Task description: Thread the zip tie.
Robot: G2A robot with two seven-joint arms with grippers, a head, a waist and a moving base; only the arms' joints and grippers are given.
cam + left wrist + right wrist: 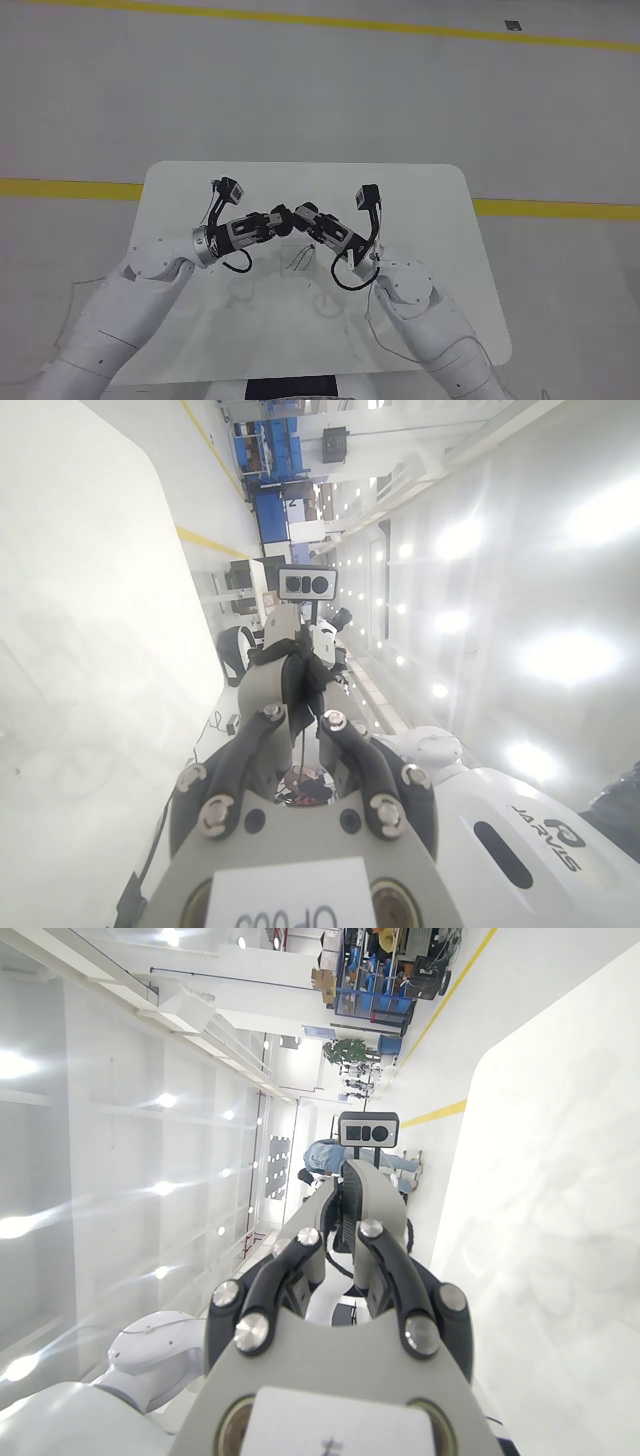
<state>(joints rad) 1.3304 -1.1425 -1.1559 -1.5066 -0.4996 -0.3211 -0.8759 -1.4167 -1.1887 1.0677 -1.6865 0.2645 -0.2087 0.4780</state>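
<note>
Left gripper (281, 221), jaws clenched on the zip tie (301, 259), meets right gripper (305, 216) — jaws clenched too — tip to tip.

The worktop (440, 200) is plain white. The floor (300, 90) is pale grey, with one yellow stripe (330, 22) at 12 o'clock and another from 9 to 3. The left gripper (283, 219) and the right gripper (300, 213) are grey with black links. The zip tie (302, 745) is black.
</note>
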